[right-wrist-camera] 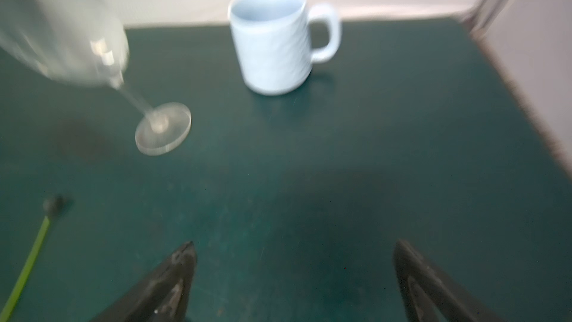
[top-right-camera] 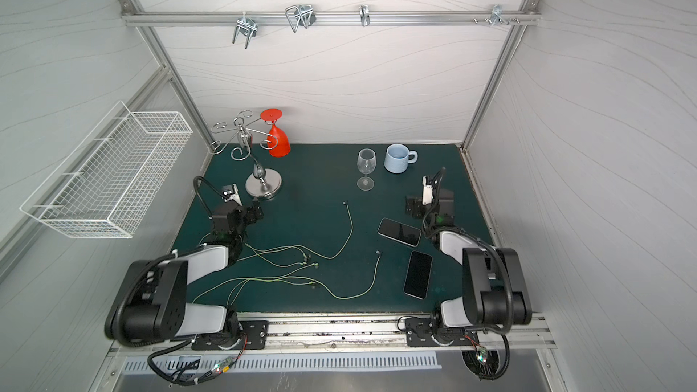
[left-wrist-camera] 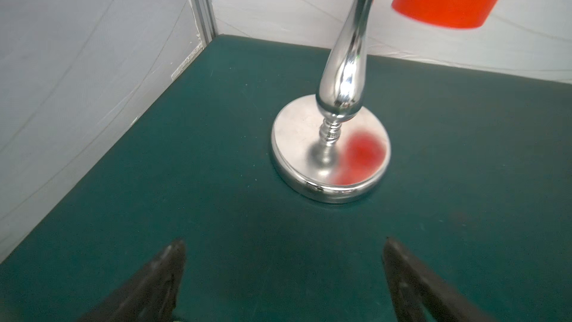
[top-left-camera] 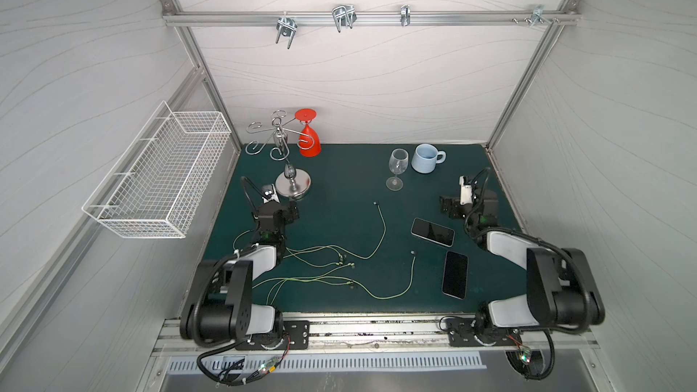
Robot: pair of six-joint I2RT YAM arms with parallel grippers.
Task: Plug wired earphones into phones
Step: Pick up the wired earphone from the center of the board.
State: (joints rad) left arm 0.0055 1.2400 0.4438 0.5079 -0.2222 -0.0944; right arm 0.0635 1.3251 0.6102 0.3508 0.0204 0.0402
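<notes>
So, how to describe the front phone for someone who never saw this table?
On the dark green mat, beside the right arm, the front phone points lengthwise at the front rail. Its neighbour, the other phone, lies crosswise farther back.

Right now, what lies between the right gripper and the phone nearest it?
Nothing: in both top views only a short stretch of bare green mat separates the open right gripper from the farther phone.
</notes>
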